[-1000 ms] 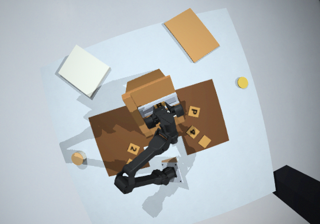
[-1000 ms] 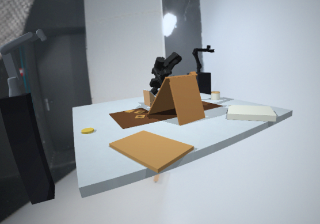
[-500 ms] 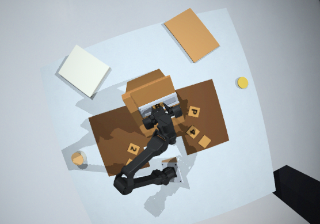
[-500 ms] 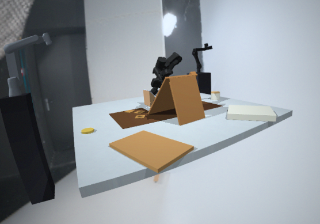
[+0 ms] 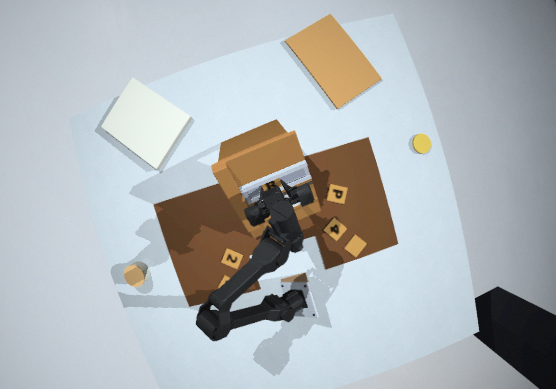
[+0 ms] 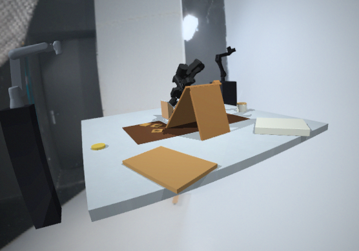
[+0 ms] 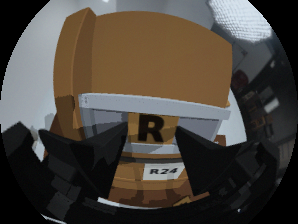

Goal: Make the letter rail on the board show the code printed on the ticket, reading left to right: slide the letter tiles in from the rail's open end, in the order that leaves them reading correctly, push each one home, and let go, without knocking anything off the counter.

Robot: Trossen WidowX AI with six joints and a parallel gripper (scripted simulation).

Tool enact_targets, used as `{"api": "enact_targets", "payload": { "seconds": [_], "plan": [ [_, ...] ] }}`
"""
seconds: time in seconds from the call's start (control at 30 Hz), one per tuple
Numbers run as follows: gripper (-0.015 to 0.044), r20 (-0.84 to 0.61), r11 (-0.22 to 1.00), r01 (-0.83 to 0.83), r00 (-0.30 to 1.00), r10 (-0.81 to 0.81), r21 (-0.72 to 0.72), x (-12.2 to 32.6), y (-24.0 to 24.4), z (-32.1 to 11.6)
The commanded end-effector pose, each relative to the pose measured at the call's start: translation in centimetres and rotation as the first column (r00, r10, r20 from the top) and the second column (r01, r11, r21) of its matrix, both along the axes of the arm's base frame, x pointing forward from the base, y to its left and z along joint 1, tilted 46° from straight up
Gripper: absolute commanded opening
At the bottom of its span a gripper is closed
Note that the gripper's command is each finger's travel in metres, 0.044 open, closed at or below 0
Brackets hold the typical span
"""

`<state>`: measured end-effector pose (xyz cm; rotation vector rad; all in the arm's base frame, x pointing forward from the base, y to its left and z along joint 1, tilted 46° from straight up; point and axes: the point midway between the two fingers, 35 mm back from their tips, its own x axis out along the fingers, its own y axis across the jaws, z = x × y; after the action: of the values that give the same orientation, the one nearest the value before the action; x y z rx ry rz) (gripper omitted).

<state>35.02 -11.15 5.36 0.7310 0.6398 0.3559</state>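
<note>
My gripper (image 5: 273,185) (image 7: 152,128) is shut on the R tile (image 7: 156,128), one finger at each side of it. The tile is upright at the rail (image 7: 150,101), around the middle of its length, with bare rail on both sides. The rail runs across the sloping orange board (image 5: 265,157) (image 7: 155,55). The ticket (image 7: 160,172) below it reads R24. The 2 tile (image 5: 232,259) lies on the mat left of the arm. The 4 tile (image 5: 334,229) and P tile (image 5: 337,194) lie to the right. No other tile shows in the rail.
A tile (image 5: 355,245) with no visible letter lies near the 4. Another tile is partly hidden under the arm. A white box (image 5: 146,123) (image 6: 281,126), an orange slab (image 5: 333,61) (image 6: 169,166), a yellow disc (image 5: 422,143) (image 6: 98,146) and a cup (image 5: 135,275) (image 6: 241,107) stand around the mat (image 5: 365,171).
</note>
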Motion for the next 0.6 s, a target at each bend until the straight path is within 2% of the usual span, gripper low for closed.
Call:
{"api": "enact_targets", "payload": {
  "seconds": [0.0, 0.57],
  "plan": [
    [0.0, 0.002, 1.0, 0.004, 1.0, -0.004, -0.003, -0.05, 0.15, 0.33],
    [0.0, 0.002, 1.0, 0.004, 1.0, -0.004, -0.003, -0.12, 0.85, 1.04]
  ]
}}
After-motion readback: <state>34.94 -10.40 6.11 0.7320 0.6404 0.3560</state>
